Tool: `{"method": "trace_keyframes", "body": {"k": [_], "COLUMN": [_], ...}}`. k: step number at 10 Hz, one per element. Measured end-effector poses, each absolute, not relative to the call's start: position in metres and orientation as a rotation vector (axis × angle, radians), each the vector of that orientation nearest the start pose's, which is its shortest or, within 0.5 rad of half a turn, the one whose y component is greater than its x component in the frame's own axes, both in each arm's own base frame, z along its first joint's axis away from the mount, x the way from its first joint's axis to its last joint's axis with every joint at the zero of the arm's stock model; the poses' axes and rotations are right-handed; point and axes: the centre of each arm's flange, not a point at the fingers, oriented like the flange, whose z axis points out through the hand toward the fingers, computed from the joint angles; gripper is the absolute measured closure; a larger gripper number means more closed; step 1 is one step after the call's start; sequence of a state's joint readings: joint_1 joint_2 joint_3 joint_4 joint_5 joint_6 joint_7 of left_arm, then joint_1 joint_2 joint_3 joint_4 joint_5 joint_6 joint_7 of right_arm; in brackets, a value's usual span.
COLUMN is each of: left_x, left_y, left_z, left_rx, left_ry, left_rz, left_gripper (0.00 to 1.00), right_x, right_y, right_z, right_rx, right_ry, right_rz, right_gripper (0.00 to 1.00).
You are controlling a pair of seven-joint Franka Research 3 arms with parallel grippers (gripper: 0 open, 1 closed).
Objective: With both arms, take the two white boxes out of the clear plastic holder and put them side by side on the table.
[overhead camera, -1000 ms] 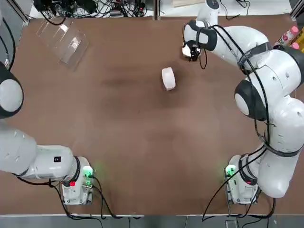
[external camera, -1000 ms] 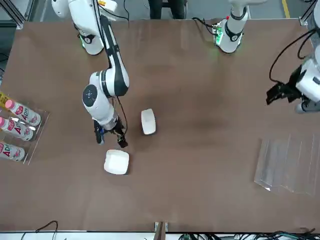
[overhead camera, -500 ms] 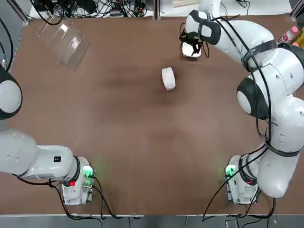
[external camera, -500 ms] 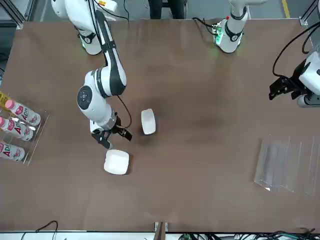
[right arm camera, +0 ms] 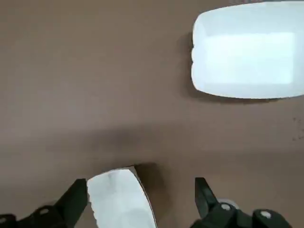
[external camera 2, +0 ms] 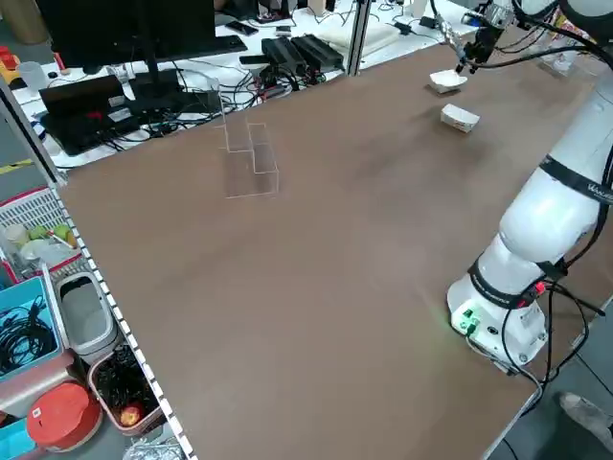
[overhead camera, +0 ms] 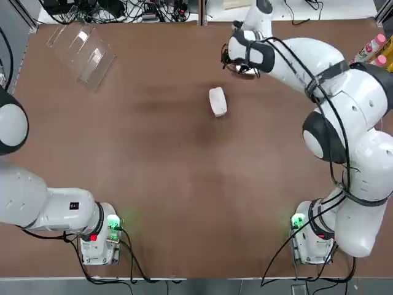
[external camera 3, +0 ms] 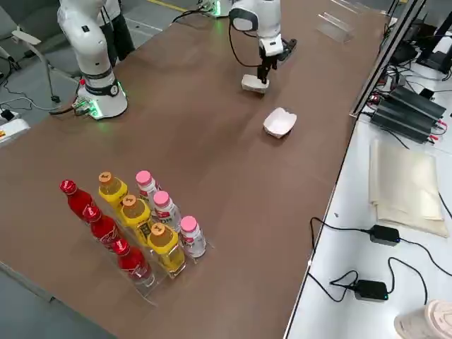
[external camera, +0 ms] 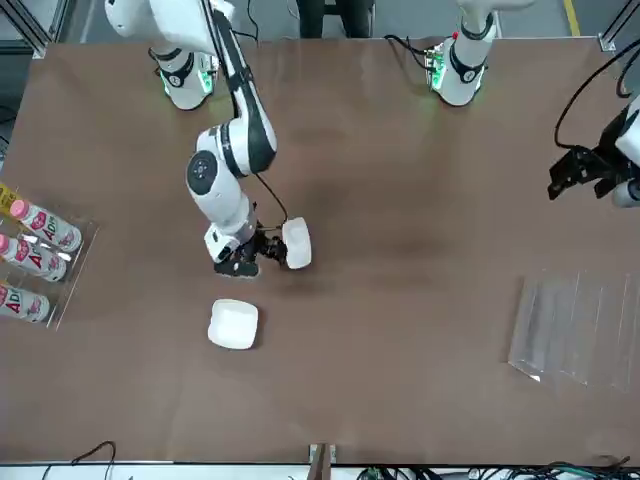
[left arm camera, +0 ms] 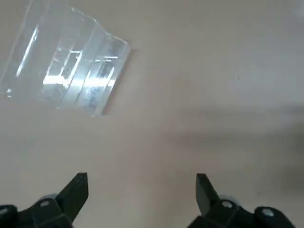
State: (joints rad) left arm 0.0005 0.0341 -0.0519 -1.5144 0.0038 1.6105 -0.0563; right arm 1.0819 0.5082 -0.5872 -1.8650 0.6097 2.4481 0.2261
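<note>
On the table (overhead camera: 184, 184) both white boxes sit out of the clear plastic holder (overhead camera: 81, 49), which lies at about 11 o'clock in the top view, well apart from them, with no box in it.

One box (overhead camera: 217, 101) rests near the table's middle, toward 12 o'clock. The other box (external camera: 233, 324) shows whole in the front view; in the top view the right arm's wrist hides it. The two boxes are near each other but not touching.

The right tool (external camera: 250, 262) hangs just beside the middle box. In the right wrist view its fingers (right arm camera: 71, 202) stand apart, with that box's edge (right arm camera: 121, 197) between them, cut off by the frame; contact cannot be made out.

The left tool (external camera: 585, 175) hovers at the table's left side, near the holder, fingers (left arm camera: 76, 190) spread with nothing between them.
</note>
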Motion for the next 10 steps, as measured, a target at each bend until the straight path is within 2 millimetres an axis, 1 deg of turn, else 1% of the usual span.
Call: {"method": "trace_keyframes", "body": {"k": [2, 3, 4, 6, 8, 10], "left_x": [0.569, 0.571, 0.575, 0.583, 0.584, 0.584], "left_y": [-0.030, -0.031, -0.031, -0.028, -0.031, -0.031], "left_z": [0.636, 0.631, 0.622, 0.606, 0.604, 0.605], "left_rx": [-3.142, -3.142, -3.142, -3.143, -3.139, -3.138], "left_ry": [-0.003, 0.000, -0.001, -0.007, 0.001, 0.002], "left_rz": [-0.098, -0.081, -0.053, -0.012, -0.008, -0.014], "left_gripper": [0.00, 0.00, 0.00, 0.00, 0.00, 0.00], "right_x": [0.540, 0.529, 0.518, 0.499, 0.488, 0.479], "right_y": [0.337, 0.340, 0.345, 0.356, 0.365, 0.369], "right_z": [0.276, 0.265, 0.256, 0.239, 0.220, 0.201], "right_rx": [-2.937, -2.943, -2.945, -2.929, -2.924, -2.934], "right_ry": [0.080, 0.067, 0.051, 0.087, 0.112, 0.126], "right_rz": [-0.248, -0.290, -0.312, -0.275, -0.263, -0.269], "right_gripper": [0.00, 0.00, 0.00, 0.00, 0.00, 0.03]}}
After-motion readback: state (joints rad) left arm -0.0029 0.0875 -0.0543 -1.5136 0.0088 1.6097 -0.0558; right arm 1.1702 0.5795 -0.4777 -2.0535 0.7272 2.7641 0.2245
